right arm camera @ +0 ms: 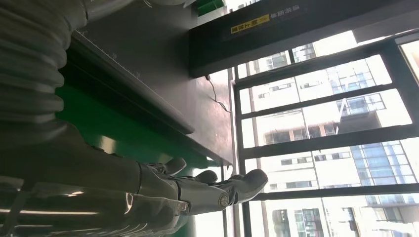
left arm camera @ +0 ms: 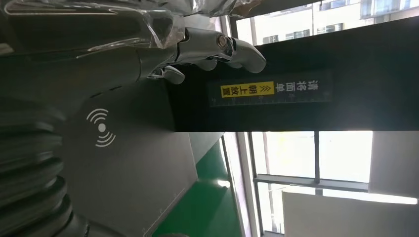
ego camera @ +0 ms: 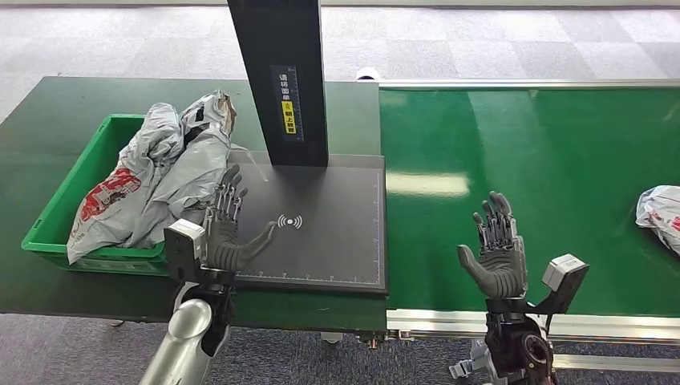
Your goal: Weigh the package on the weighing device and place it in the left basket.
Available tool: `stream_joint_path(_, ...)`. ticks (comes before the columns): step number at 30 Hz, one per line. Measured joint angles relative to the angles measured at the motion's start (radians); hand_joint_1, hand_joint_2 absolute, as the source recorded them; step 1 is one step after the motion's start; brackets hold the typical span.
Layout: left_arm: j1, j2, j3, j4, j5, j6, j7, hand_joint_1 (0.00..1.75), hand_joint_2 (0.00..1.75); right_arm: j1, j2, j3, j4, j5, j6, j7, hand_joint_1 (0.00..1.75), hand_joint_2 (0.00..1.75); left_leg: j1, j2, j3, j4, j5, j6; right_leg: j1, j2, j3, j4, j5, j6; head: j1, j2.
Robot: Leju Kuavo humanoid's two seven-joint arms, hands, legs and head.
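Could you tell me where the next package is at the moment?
In the head view, the package lies at the far right edge of the green conveyor belt, beyond the open right hand.

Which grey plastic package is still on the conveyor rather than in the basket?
The grey plastic package at the green belt's far right edge; the others fill the green basket.

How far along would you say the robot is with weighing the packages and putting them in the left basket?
Done so far, it seems: grey packages already fill the green basket, and the weighing device has nothing on its plate. In hand: nothing; the left hand hovers open over the plate's left edge, and the right hand is open over the green conveyor belt. Left: another package at the belt's far right is yet to be fetched, weighed and binned.
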Motion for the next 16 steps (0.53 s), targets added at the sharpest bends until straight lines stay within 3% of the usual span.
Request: stream_joint_path(16,0.037,0.02,-0.019,0.029,0.03,-0.009,-0.024,0.0,1.75,-0.022,0.019,0.056,0.044,0.088,-0.063,-0.012,0.0,1.75,0.0,0.0,0.0,0.0,0.0,0.0,0.0,0.0,0.0,0.0,0.0,0.0,0.0,0.0)
